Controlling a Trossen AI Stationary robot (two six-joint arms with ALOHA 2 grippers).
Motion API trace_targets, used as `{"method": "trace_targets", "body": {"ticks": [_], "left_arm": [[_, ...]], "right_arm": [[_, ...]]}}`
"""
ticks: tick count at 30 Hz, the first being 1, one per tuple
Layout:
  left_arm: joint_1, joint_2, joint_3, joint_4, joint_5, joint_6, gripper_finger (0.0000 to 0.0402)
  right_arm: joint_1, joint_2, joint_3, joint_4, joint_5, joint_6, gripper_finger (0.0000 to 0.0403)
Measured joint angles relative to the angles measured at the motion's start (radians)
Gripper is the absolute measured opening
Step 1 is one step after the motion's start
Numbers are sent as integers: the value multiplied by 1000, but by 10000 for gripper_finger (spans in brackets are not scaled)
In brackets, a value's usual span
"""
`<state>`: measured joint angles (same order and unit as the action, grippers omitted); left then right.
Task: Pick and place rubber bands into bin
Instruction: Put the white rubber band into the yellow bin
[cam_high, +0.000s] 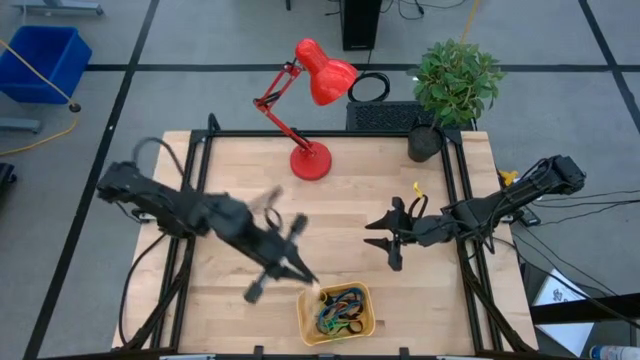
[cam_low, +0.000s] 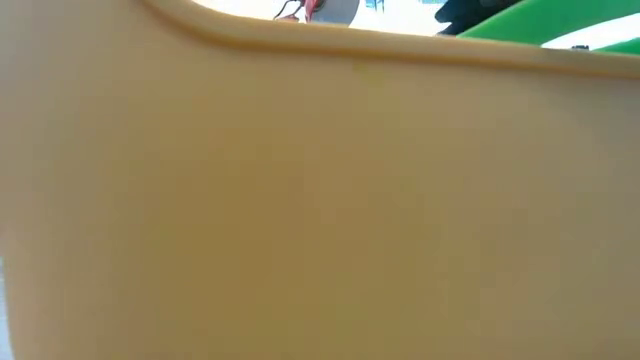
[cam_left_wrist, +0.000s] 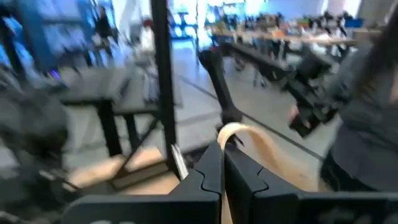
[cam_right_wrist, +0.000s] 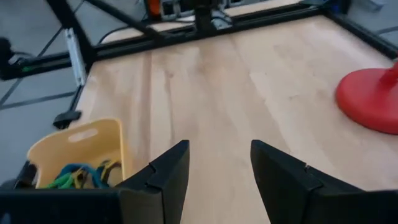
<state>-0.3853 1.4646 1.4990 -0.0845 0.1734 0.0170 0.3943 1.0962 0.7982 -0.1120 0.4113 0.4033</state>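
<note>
The yellow-orange bin (cam_high: 362, 322) sits near the table's near edge, with several coloured rubber bands (cam_high: 338, 308) lying in it. Its wall (cam_low: 300, 200) fills the low view. My left gripper (cam_high: 308, 281) is above the bin's far left corner, shut on a tan rubber band (cam_left_wrist: 258, 144). My right gripper (cam_high: 385, 240) hangs open to the bin's far right, with nothing between its fingers (cam_right_wrist: 217, 168). Its wrist view shows the bin (cam_right_wrist: 81, 146) and the bands (cam_right_wrist: 74, 177) in it. My left gripper pinches the tan rubber band between its two shut fingers, at their free ends (cam_left_wrist: 225, 138). The fingers run about level, slanting toward the table's near right. From the tips the band arches up and droops slack to one side (cam_left_wrist: 277, 165), clear of the table.
A red desk lamp (cam_high: 315, 100) stands at the far middle of the table, its base (cam_right_wrist: 370, 99) well to the far left of my right gripper. A potted plant (cam_high: 455, 85) is at the far right. A black frame (cam_high: 200, 200) borders the table. Bare wood lies between the arms.
</note>
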Motion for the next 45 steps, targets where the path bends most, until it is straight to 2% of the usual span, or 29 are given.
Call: {"method": "trace_targets", "body": {"ticks": [7,20,27,30,35,38,45], "left_arm": [[-57,185,0,-3,-48,-113,8],[-35,456,0,-10,-22,-360,5],[-10,508,0,-145,-17,-471,10],[-5,513,0,-229,-15,-498,5],[-7,513,0,-335,-2,-504,20],[-6,513,0,-357,36,-505,19],[-6,512,0,-368,20,-505,8]], "right_arm": [[0,0,0,-16,-76,4,166],[0,0,0,-31,-80,30,165],[0,0,0,-35,-81,30,166],[0,0,0,-36,-81,30,166],[0,0,0,-37,-81,29,167],[0,0,0,-40,-76,27,165],[0,0,0,-45,-76,27,164]]}}
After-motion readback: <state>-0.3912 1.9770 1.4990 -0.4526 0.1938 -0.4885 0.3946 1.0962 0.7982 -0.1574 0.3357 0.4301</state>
